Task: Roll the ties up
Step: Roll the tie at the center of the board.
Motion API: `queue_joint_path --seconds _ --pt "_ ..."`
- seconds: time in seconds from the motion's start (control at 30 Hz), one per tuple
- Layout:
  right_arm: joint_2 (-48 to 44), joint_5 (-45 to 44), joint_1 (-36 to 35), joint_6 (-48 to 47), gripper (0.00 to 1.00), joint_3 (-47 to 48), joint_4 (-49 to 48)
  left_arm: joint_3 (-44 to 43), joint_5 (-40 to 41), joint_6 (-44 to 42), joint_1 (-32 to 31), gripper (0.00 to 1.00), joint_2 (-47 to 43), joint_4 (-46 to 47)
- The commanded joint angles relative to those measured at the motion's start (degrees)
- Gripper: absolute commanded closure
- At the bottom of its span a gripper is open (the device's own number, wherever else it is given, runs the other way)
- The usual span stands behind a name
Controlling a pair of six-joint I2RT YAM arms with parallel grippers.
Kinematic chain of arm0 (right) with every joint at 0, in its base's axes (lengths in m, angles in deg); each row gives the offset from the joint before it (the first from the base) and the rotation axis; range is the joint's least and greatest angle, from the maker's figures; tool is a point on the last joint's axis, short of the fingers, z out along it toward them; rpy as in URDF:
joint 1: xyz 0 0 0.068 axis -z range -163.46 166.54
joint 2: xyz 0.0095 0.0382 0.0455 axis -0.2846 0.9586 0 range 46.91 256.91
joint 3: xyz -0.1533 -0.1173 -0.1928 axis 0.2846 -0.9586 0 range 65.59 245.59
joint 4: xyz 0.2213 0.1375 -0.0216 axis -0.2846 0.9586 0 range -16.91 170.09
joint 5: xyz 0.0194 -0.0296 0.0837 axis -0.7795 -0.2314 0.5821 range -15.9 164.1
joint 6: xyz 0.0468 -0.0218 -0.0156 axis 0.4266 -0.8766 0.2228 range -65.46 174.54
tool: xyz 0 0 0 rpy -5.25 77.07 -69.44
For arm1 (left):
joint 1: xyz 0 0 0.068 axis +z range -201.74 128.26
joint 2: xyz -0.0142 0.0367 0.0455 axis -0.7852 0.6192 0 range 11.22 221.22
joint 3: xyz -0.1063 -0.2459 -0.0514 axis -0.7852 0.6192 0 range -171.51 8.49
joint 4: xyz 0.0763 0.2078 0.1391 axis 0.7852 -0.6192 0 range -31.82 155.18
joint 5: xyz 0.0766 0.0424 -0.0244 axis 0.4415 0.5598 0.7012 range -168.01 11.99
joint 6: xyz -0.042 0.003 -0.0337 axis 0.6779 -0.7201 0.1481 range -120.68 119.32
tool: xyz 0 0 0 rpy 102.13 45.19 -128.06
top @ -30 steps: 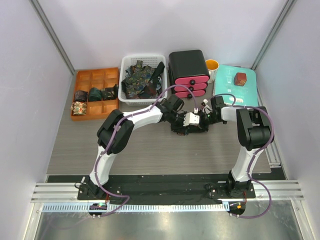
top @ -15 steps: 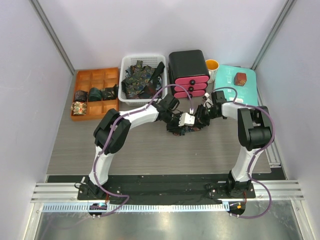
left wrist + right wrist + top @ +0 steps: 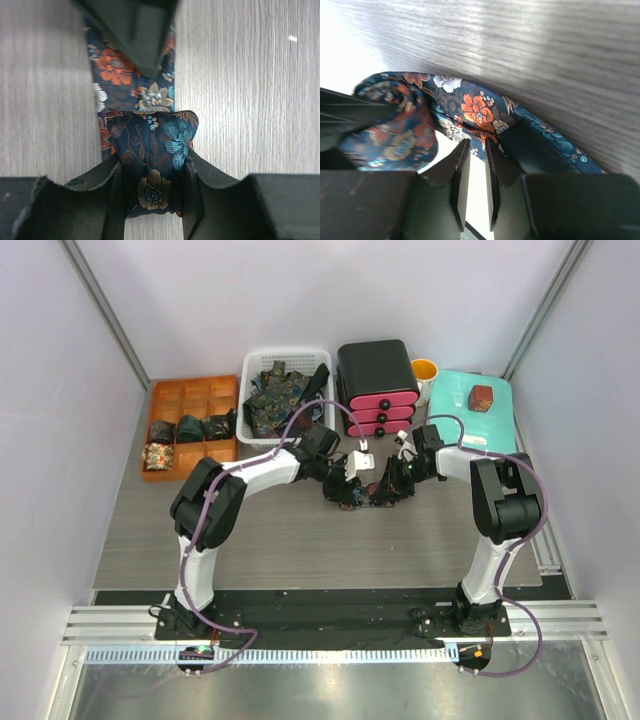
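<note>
The tie (image 3: 150, 150) you are working on lies on the grey wooden table (image 3: 280, 530) near its middle. It is just in front of the black-and-pink drawer unit (image 3: 377, 385), between your two arms. From above it shows only as a short dark bundle, its long axis running across the table from left to right.

Your left gripper (image 3: 150, 200) is clenched on one end of it. In the left wrist view its fingers (image 3: 112, 200) squeeze a doubled-over, rounded lump of navy fabric with orange, teal and white flowers. From that lump the flat strip runs straight away from the camera along the wood. It then passes under the right gripper (image 3: 477, 150), which sits over it at the top of that view.

In the right wrist view the strip curves in an arc across the table. One part slants down to the right, and the other bunches at the left against the left arm's fingers. The right fingers (image 3: 460, 175) stand almost together with a thin bright slit between them, and the tie's edge meets their tips. You cannot tell whether they pinch the cloth.

Four rolled ties (image 3: 190, 427) sit in the nearer compartments of the orange tray (image 3: 195, 395) at the far left. Loose ties (image 3: 280, 390) fill the white basket (image 3: 248, 400) beside it.
</note>
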Motion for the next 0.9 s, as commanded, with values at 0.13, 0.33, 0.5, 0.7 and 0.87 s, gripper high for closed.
queue_joint_path --seconds 0.13,0.33,0.5,0.7,0.87 --pt "-0.6 -12.5 -0.6 -4.2 0.75 -4.7 6.6 -0.7 5.7 2.5 1.1 0.88 -1.2 -2.9" --pt "-1.4 -9.8 -0.8 -4.1 0.75 -4.7 6.6 -5.4 10.9 -0.5 -0.8 0.88 3.7 -9.2" --pt "-3.7 -2.3 -0.5 -1.3 0.72 -3.0 3.3 -6.1 12.3 -3.1 -2.3 0.87 5.4 -13.1" --pt "-6.1 6.8 -0.5 10.6 0.52 -2.5 -5.2 -7.2 13.1 -4.4 -2.7 0.85 6.7 -15.7" --pt "-6.3 8.8 -0.6 15.8 0.44 -3.8 -9.3 -9.1 13.8 -4.2 -2.8 0.83 8.5 -17.0"
